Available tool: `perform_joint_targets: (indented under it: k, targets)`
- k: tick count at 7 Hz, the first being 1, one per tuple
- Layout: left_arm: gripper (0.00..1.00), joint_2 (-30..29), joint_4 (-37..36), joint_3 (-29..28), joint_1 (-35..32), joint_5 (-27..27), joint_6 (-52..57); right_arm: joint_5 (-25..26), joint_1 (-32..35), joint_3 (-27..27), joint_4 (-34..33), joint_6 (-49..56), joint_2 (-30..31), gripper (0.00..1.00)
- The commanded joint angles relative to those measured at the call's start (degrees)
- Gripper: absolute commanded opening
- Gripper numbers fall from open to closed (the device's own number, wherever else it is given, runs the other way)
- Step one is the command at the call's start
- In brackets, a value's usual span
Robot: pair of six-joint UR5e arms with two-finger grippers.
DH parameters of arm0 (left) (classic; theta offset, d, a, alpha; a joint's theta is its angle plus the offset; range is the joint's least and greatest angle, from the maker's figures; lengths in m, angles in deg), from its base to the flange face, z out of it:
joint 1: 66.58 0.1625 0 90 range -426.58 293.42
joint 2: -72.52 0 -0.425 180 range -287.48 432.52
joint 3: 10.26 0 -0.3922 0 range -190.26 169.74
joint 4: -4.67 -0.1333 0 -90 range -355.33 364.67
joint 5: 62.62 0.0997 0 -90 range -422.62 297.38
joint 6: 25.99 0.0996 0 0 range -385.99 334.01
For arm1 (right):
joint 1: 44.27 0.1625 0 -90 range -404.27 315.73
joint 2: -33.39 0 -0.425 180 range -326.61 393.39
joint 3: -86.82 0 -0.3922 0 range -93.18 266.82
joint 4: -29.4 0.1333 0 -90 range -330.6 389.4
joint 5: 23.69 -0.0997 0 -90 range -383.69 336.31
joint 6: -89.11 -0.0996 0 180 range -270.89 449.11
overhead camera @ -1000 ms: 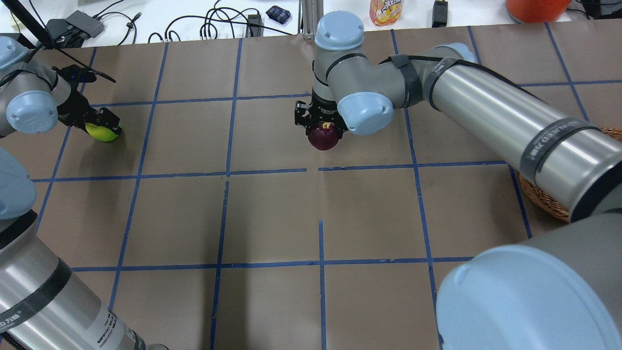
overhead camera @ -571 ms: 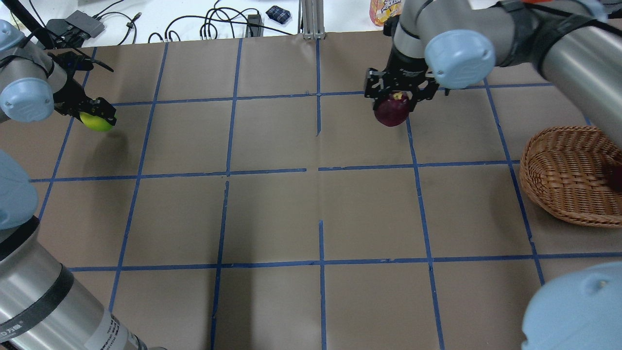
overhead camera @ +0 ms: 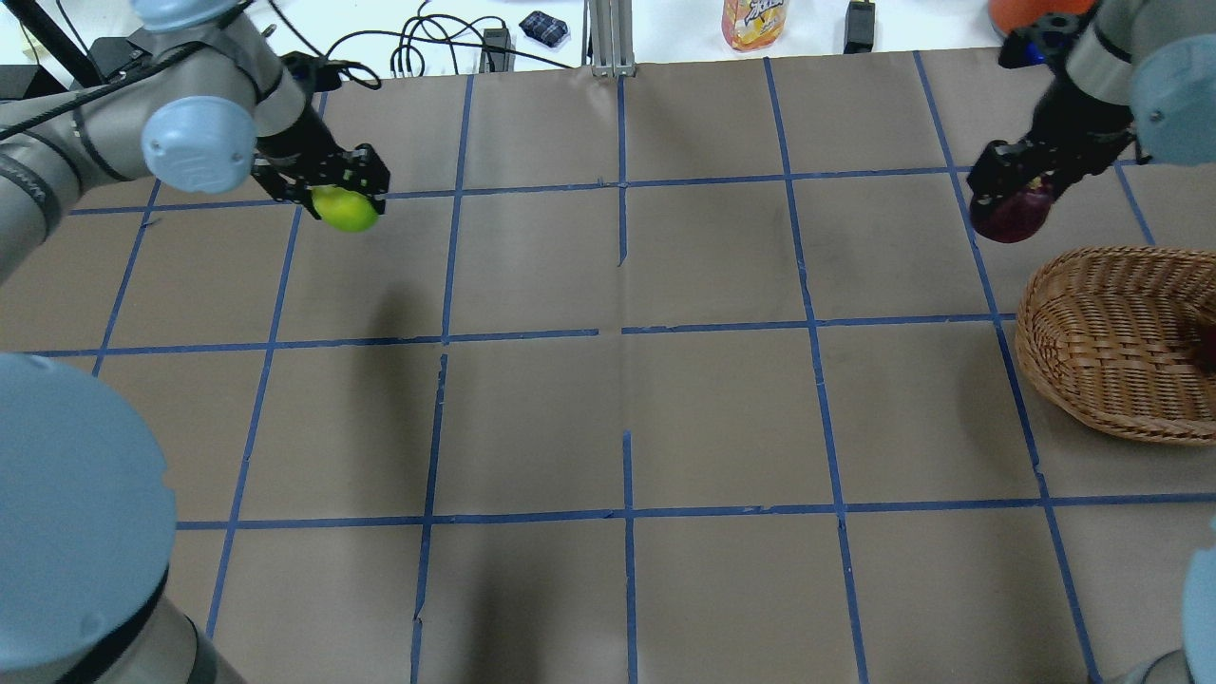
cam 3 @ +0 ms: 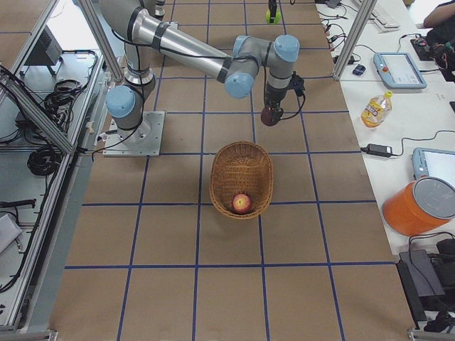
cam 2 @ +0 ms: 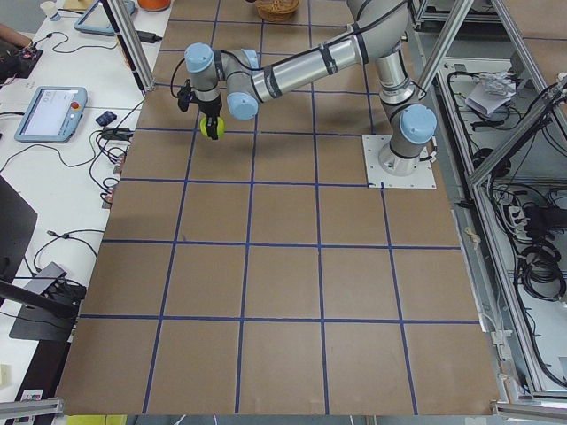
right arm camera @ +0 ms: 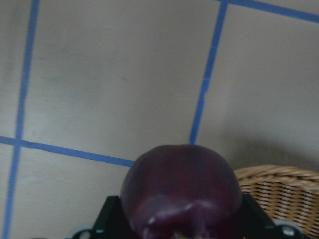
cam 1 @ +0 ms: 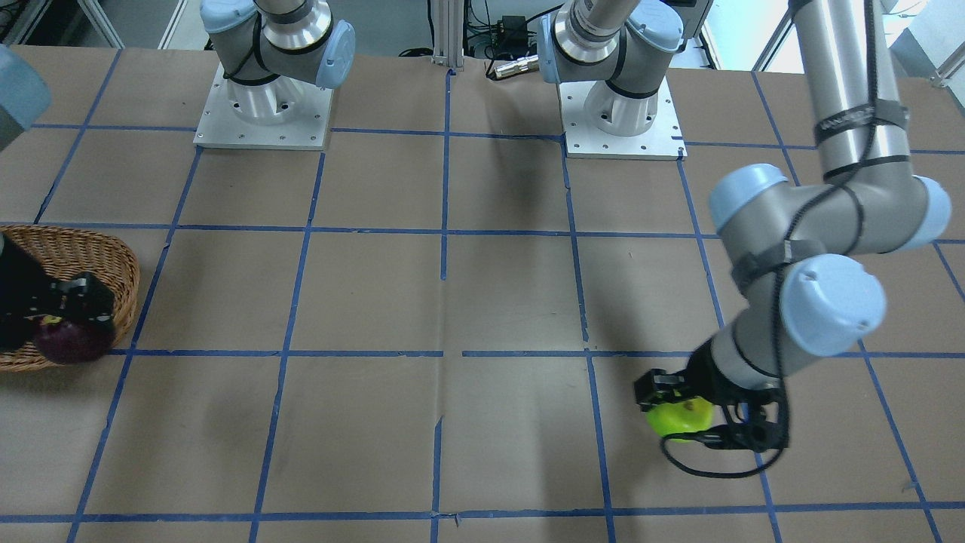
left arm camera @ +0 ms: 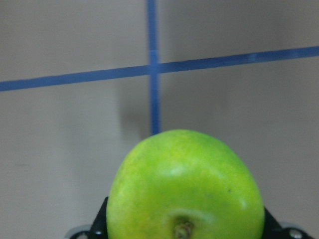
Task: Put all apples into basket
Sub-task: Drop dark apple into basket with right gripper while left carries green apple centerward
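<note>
My left gripper (overhead camera: 342,198) is shut on the lime green apple (overhead camera: 348,210) and holds it above the table's far left part; the apple fills the left wrist view (left arm camera: 184,189). My right gripper (overhead camera: 1015,195) is shut on the dark purple apple (overhead camera: 1013,217), held in the air just beyond the far rim of the wicker basket (overhead camera: 1050,375). The right wrist view shows that apple (right arm camera: 182,191) with the basket's rim (right arm camera: 279,191) beside it. The red apple (cam 3: 242,203) lies inside the basket (cam 3: 242,150).
A juice bottle (overhead camera: 755,21), an orange container (overhead camera: 1035,14) and cables (overhead camera: 418,47) lie beyond the table's far edge. The two arm bases (cam 1: 260,113) (cam 1: 622,117) stand at the robot's side. Brown paper with blue tape lines (overhead camera: 622,328) covers the table.
My right gripper has carried the purple apple from the table's middle to the right, up to the basket's far rim. My left gripper has lifted the green apple and moved it rightward.
</note>
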State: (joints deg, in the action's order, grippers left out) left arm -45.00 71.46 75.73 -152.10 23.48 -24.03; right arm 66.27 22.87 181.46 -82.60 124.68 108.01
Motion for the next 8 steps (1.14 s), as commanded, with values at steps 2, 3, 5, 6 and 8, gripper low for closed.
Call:
perform_joint_targets:
  k: [2, 3, 5, 6, 8]
  targets:
    - [0.1, 0.3, -3.7, 1.9, -16.2, -0.8, -21.1, -1.0, -15.7, 11.2, -14.3, 20.0, 0.4, 0.38]
    - [0.1, -1.8, -8.1, 2.3, -18.2, -0.8, -25.7, -2.5, -19.5, 14.3, -14.6, 23.2, 0.4, 0.38]
    - [0.12, -4.1, -9.4, 2.3, -20.5, -0.8, -28.8, -4.2, -20.6, 15.6, -18.1, 26.5, -0.8, 0.39]
    - [0.14, -5.3, -9.7, 3.1, -22.5, -0.5, -29.4, -4.1, -20.7, 16.4, -18.5, 31.4, -1.2, 0.56]
    - [0.69, -6.9, -13.8, 5.8, -23.2, -0.5, -29.0, -2.9, -21.1, 16.5, -18.3, 34.1, -1.1, 0.88]
